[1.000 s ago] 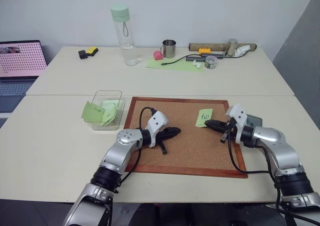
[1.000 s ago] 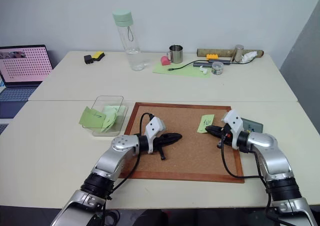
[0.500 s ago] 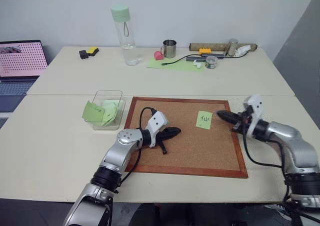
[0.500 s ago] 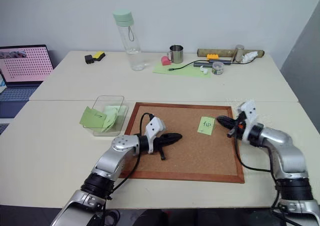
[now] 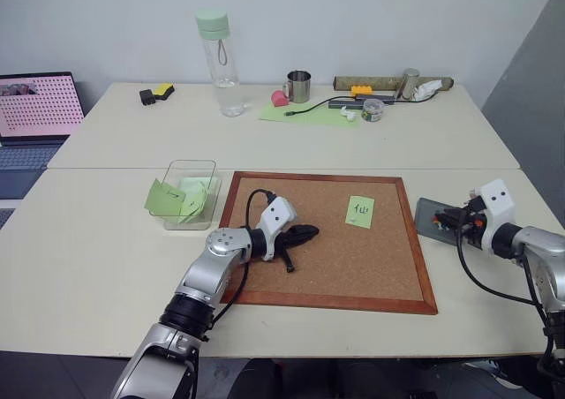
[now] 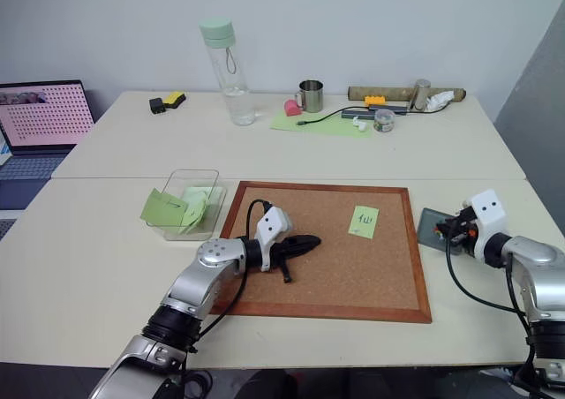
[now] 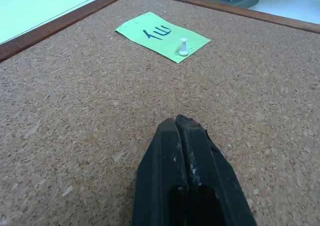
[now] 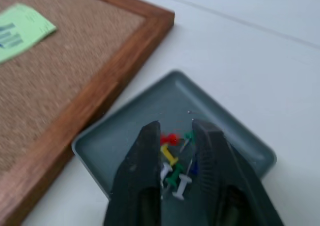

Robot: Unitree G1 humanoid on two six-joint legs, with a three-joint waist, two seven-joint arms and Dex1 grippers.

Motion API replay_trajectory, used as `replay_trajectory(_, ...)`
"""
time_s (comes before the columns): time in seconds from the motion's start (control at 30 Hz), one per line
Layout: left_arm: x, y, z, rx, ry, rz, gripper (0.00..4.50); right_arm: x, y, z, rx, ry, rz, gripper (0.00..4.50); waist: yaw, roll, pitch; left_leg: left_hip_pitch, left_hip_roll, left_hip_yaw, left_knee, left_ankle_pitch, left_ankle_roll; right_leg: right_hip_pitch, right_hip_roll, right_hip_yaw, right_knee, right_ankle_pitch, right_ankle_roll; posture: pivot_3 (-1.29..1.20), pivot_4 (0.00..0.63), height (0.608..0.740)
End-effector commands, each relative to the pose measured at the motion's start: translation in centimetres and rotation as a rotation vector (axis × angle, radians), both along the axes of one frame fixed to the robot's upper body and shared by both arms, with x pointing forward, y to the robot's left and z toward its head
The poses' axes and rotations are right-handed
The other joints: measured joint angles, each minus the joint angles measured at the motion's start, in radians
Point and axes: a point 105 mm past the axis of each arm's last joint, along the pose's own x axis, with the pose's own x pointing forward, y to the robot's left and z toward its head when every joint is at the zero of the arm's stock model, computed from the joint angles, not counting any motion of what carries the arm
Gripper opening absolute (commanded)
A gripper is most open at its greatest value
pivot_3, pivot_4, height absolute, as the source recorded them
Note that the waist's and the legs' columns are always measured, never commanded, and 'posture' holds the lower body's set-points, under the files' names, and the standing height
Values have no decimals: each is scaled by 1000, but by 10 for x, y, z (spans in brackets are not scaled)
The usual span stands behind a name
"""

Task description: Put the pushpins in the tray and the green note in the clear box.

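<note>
Sitting at the left of the worktop (image 5: 88, 240), the clear box (image 5: 188, 192) holds plain green notes. Left fingers (image 5: 305, 234) hover pressed together over the corkboard (image 5: 371, 267). One white pin (image 7: 183, 46) fixes the green note (image 5: 359, 211). Right fingers (image 8: 205, 141) hang spread over the tray (image 8: 220, 121) of pushpins (image 8: 175, 168).
</note>
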Motion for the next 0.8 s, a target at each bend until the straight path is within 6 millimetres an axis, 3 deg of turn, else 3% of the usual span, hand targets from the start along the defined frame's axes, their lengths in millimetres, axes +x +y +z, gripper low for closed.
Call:
replay_trajectory(0.03, -2, 7, -16, 42, 50, 19, 0, 5, 0, 18, -13, -65, -6, 2127, 0, 0, 0, 0, 0, 0, 0, 0, 0, 0, 0, 0, 0, 0, 0, 0, 150, 740)
replay_trajectory(0.23, -2, 8, -16, 43, 51, 22, 0, 0, 26, 42, -14, -122, 140, 3236, 0, 0, 0, 0, 0, 0, 0, 0, 0, 0, 0, 0, 0, 0, 0, 0, 150, 740)
replay_trajectory(0.4, -2, 8, -16, 46, 51, 19, 0, -17, 89, 41, -36, -145, 447, 3236, -1, 0, 0, 0, 0, 0, 0, 0, 0, 0, 0, 0, 0, 0, 0, 0, 150, 740)
replay_trajectory(0.5, -2, 8, -16, 47, 50, 17, 0, -16, 117, 34, -9, -162, 514, 3236, -1, 0, 0, 0, 0, -1, 0, 0, 0, 0, 1, -1, 0, 0, 0, 0, 150, 740)
replay_trajectory(0.67, -2, 8, -15, 47, 49, 15, 0, -5, 144, 17, 21, -169, 545, 3236, 0, 0, 0, 0, 0, -1, 0, 0, 0, 0, 0, 0, 0, 0, 0, 0, 150, 740)
replay_trajectory(0.8, -2, 8, -14, 47, 48, 15, 0, 5, 154, 9, 62, -176, 537, 3236, 0, 0, 0, 1, 0, -1, 0, 0, -1, 0, 0, -1, 0, 0, 0, 0, 150, 740)
